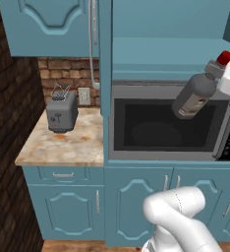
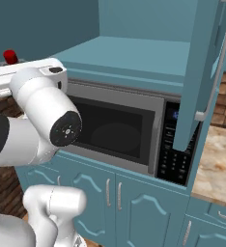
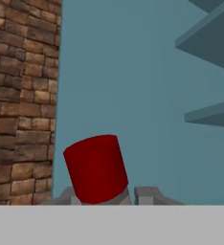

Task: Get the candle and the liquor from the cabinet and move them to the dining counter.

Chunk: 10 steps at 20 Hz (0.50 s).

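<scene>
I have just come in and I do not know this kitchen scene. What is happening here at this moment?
The white robot arm holds the dark grey glass bottle with the small red cap in the air, tilted, in front of the silver microwave. Its fingers grip near the cap. The teal-blue upper wall cabinet stands with its doors open. A grey toaster stands on the small marble counter to the left.
</scene>
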### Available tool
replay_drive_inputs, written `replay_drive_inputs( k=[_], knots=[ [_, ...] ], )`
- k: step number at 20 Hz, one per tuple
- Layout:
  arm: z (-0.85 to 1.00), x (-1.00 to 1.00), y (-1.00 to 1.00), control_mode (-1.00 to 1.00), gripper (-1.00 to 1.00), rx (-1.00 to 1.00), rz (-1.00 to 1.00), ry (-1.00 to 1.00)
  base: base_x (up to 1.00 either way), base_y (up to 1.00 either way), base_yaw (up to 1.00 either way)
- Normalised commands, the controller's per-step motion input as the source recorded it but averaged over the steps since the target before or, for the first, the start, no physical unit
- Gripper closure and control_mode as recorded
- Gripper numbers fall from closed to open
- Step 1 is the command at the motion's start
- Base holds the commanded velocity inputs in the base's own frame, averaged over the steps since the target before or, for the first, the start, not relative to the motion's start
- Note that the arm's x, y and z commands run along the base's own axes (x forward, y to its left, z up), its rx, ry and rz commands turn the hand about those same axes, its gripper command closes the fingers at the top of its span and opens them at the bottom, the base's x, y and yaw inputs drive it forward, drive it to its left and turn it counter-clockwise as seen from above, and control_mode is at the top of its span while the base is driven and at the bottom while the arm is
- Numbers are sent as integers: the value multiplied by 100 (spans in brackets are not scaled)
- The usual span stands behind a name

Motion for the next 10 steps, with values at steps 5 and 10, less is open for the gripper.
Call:
replay_drive_inputs(
  k=[5, 10],
  knots=[
    [-5, -2, 4, -100, 100, -1, 1, 2, 0, 0, 0],
    [0, 0, 0, -100, 100, 0, 0, 0, 0, 0, 0]
  ],
)
